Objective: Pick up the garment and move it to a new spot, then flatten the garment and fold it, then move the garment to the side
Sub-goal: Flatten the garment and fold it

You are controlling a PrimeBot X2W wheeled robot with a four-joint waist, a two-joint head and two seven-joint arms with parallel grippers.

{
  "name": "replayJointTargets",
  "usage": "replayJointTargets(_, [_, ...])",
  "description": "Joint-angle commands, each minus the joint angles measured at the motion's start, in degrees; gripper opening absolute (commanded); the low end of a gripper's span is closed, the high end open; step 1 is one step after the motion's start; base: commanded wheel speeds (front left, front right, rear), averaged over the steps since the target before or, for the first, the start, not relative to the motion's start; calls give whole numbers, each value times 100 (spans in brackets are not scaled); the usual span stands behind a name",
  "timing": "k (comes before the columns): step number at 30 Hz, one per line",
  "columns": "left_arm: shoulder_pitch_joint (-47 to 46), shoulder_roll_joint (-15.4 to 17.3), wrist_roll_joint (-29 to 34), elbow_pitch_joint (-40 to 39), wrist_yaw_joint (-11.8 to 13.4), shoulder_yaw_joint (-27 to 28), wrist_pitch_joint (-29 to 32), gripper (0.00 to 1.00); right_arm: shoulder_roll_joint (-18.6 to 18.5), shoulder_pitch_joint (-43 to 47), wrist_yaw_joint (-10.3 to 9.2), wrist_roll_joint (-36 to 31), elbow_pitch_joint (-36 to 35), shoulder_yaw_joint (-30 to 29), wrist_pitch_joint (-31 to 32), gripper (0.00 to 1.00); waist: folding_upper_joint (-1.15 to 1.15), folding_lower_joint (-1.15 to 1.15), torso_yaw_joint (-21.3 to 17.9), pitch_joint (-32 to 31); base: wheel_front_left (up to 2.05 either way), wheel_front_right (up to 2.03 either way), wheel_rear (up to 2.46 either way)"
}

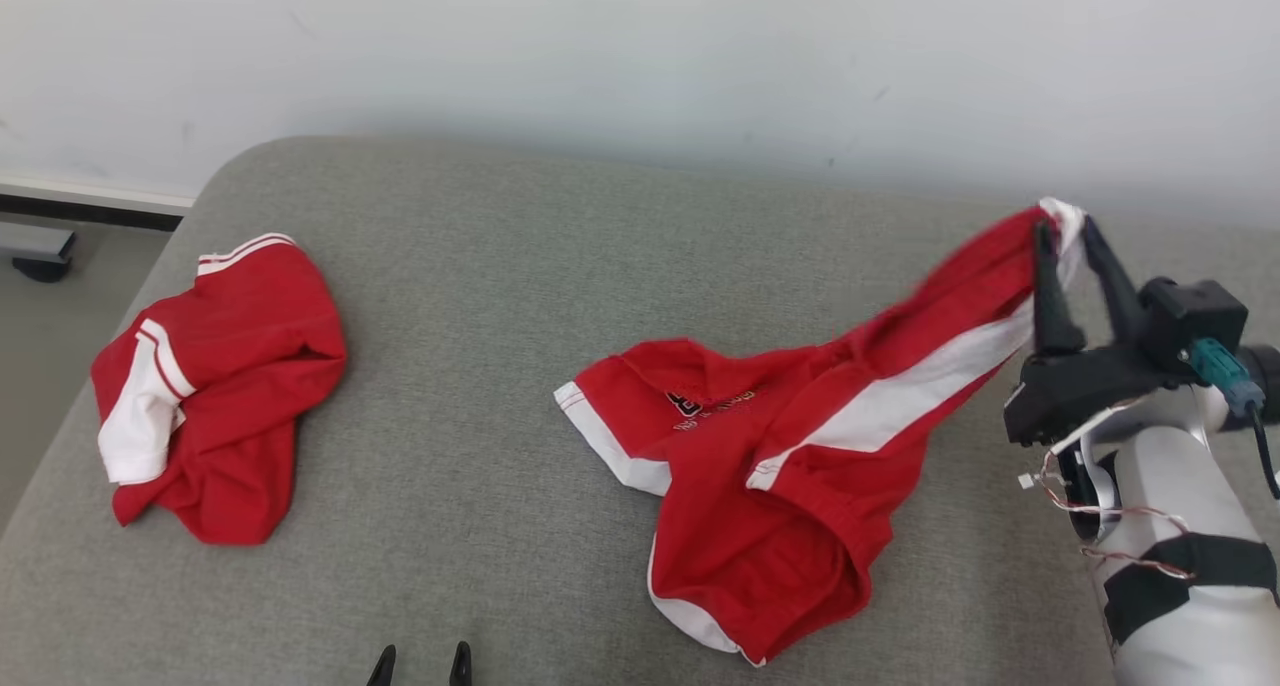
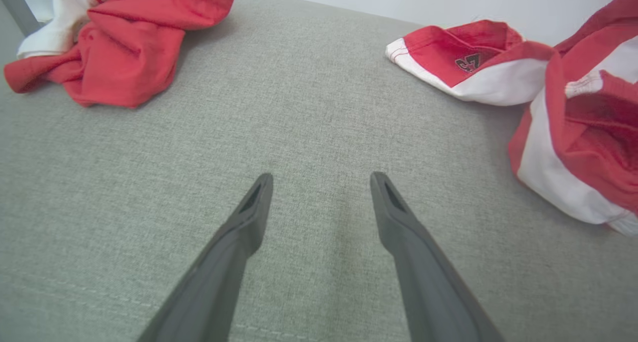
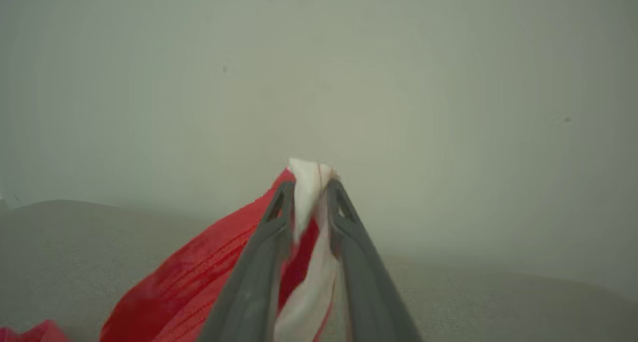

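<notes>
Right gripper, two long dark fingers at the right edge of the head view, stands raised above the surface with its fingers only slightly apart. They are clamped on the white-trimmed edge of the red and white fabric garment. In the right wrist view that white edge fills the narrow gap between the fingertips and pokes out just past them. From this hold the cloth runs taut down and left across the centre-right of the frame, blurred near the top. Its lower part lies crumpled on the grey woven fabric surface, dark lettering showing on one leg.

Left gripper, at the bottom edge left of centre, has its fingers wide apart over bare surface, holding nothing.

A second crumpled red and white garment lies at the left of the frame, well apart from the first. The plain white wall spans the top.
</notes>
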Motion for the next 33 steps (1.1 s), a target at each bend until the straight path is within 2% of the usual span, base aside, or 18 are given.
replayJointTargets(1, [-54,1,10,-22,13,3,-20,100,38,62,-12,-8,-17,-23,-3,100,0,-1,-62,33,0,0,0])
replayJointTargets(7, [-38,-1,77,-47,-15,62,-20,100,211,663,-12,-73,-360,-351,-2,100,0,-1,-315,-56,0,0,0])
replayJointTargets(16, [3,0,55,-126,-121,78,-20,100,556,1650,-12,66,-1016,-289,-1,100,0,-1,-766,-272,0,0,0])
replayJointTargets(23, [-134,0,-82,-131,-268,-362,-20,100,725,2310,-12,197,-1251,-307,-2,100,0,-1,-1145,-263,0,0,0])
replayJointTargets(33, [-403,3,-227,-10,-239,-701,-20,100,791,2419,-12,231,-1416,-274,-2,100,0,-1,-1669,27,0,0,0])
